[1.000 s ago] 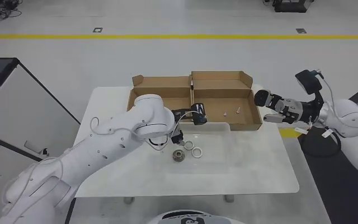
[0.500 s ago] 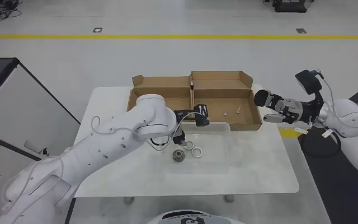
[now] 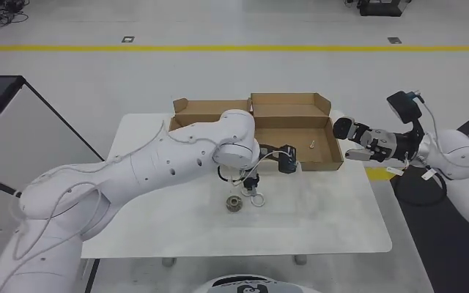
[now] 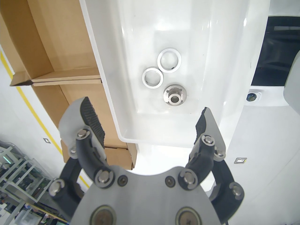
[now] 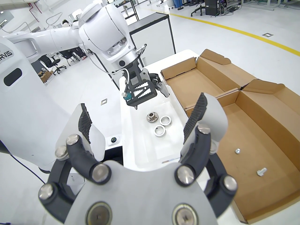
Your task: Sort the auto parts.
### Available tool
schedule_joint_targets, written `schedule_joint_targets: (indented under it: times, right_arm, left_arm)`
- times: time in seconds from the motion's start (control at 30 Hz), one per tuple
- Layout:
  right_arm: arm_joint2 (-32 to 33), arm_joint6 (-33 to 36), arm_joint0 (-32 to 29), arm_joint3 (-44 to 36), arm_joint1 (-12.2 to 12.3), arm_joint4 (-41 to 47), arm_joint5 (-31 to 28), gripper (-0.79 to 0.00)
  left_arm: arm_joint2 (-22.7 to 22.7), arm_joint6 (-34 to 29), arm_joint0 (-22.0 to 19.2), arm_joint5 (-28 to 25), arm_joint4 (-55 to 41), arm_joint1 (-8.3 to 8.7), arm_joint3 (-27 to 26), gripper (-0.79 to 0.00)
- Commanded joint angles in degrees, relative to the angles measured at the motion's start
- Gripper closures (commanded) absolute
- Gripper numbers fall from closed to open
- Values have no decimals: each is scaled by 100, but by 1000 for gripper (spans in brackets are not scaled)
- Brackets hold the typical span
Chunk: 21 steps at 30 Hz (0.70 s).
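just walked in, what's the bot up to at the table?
It's sorting auto parts. The left hand is open and empty, hovering over one end of the white tray. Two rings and a flanged hub lie in the tray. The right hand, also open and empty, is held beside the cardboard box, which holds a bolt and a nut.

White, silver, brown

Tray point(image 4: 103, 54) glossy white; 2 rings point(image 4: 143, 78) and hub point(image 4: 181, 94) bright silver, the hub darker at its bore; boxes point(image 4: 46, 36) plain brown cardboard; bolt point(image 5: 261, 171) and nut point(image 5: 237, 151) silver; table point(image 3: 330, 227) white; floor point(image 3: 234, 22) pale grey with 1 yellow line point(image 3: 234, 47); left gripper point(image 4: 144, 105) has black ribbed pads point(image 4: 92, 120) on pale grey fingers point(image 4: 68, 120), black links, silver rivets; right gripper point(image 5: 142, 99) alike.
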Motion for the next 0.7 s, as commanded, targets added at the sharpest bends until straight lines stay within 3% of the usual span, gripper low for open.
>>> schedule_joint_targets:
  times: [0.0, 0.37, 0.67]
  right_arm:
    - [0, 0, 0, 0, 0, 0, 0, -785]
    - [0, 0, 0, 0, 0, 0, 0, -785]
    - [0, 0, 0, 0, 0, 0, 0, -785]
  left_arm:
    - [-9, 54, 99, -53, 98, -150, 210, -785]
    - [-9, 206, 559, -206, 864, -765, 1009, -785]
    - [-9, 478, 799, -479, 1431, -967, 1414, -730]
